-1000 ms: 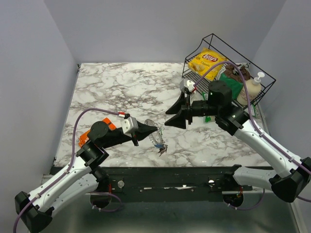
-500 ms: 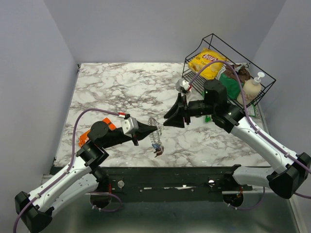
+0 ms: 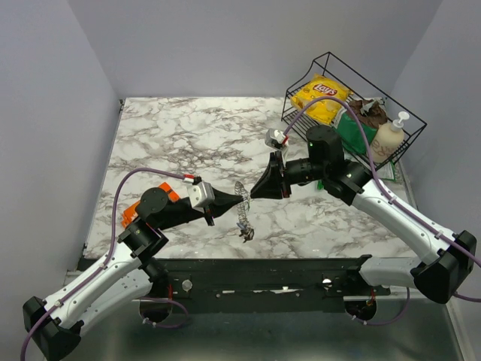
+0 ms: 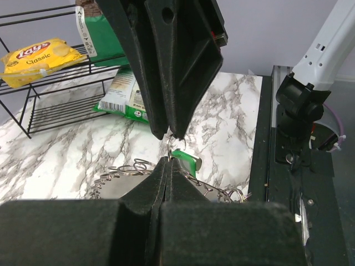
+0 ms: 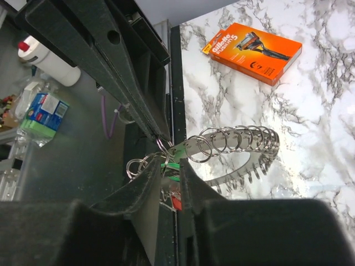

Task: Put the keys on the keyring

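My left gripper (image 3: 245, 198) is shut on a small ring of the keyring (image 3: 242, 214), holding it above the table's front middle. The silvery keyring (image 5: 238, 141) curves away, strung with several small rings, and keys (image 3: 246, 234) dangle at its lower end. My right gripper (image 3: 254, 192) meets the left tip to tip. Its jaws stand a narrow gap apart, and the green key (image 5: 176, 164) shows in that gap with a red key (image 5: 176, 203) beneath. Whether the pads press the green key is unclear. In the left wrist view the green key (image 4: 187, 160) sits just behind my shut left gripper (image 4: 168, 162).
A black wire basket (image 3: 328, 54) at the back right holds a yellow chip bag (image 3: 322, 96), a green bag and a lotion bottle (image 3: 389, 135). An orange razor box (image 5: 252, 47) lies on the marble near the left arm. The table's front edge runs just below the hanging keys.
The right gripper has moved left and down to the left gripper's tip, and its jaws have narrowed a lot. The left gripper has stayed shut and nearly still.
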